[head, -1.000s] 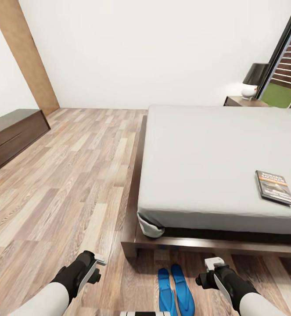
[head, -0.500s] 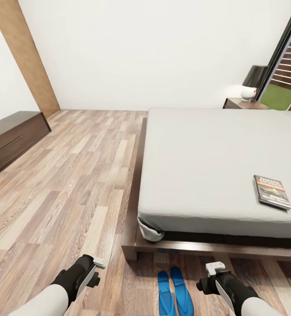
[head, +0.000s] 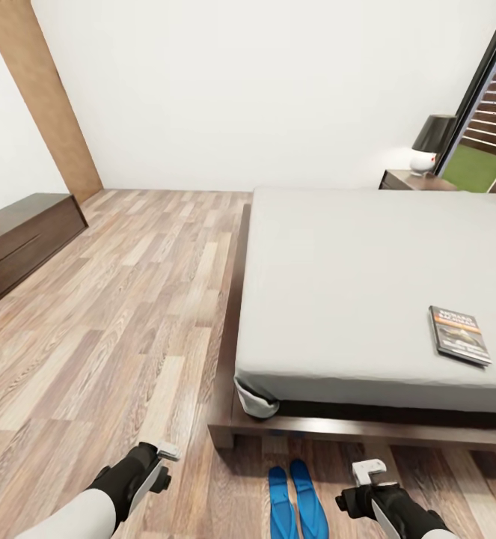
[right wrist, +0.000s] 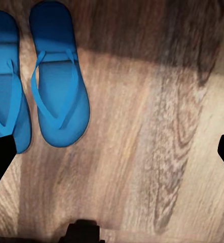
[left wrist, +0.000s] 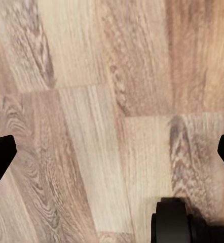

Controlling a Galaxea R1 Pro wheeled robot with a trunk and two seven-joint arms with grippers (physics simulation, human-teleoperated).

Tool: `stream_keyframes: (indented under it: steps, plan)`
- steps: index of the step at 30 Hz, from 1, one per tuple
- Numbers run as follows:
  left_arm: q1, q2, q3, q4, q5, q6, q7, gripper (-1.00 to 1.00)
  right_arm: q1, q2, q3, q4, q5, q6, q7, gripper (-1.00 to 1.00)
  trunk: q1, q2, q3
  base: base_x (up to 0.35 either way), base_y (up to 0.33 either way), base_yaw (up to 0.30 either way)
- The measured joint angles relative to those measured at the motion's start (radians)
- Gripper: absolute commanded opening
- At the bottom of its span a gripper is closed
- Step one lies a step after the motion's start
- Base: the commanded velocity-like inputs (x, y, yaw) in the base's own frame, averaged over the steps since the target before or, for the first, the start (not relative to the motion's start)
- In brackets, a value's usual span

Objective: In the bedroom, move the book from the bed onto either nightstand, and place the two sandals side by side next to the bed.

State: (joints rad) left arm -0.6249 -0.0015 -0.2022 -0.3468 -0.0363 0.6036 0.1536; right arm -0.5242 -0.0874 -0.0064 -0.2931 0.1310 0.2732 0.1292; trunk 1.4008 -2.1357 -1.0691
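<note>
White-walled bedroom (head: 262,82), wood-plank floor (head: 128,299), seen from the head. Book (head: 459,335) flat on the bed (head: 352,284) at three o'clock, near the foot edge; thin, light, probably best pinched at an edge. Sandals (head: 298,498) side by side at six o'clock, light, flexible. Left hand (head: 161,458), right hand (head: 371,473): empty.

Left wrist: bare planks, fingertips spread.

Right wrist: sandals, fingertips wide apart.

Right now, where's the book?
In the head view the book lies flat on the bed, on the right side of the mattress near its foot edge, well beyond the right gripper.
</note>
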Motion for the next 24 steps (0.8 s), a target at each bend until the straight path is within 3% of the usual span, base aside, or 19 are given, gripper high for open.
stream_keyframes:
  steps: [15,24]
  plan:
    - [0.001,0.000,0.000,0.109,0.003,-0.173,-0.001,1.00,0.021,0.002,0.001,0.008,-0.001,-0.044,0.001,1.00,-0.058,0.105,0.047,0.000,0.000,0.000]
    - [0.001,0.000,0.002,0.143,0.006,-0.220,-0.001,1.00,0.023,0.002,0.001,0.013,-0.002,-0.047,0.001,1.00,-0.092,0.168,0.075,0.000,0.000,0.000]
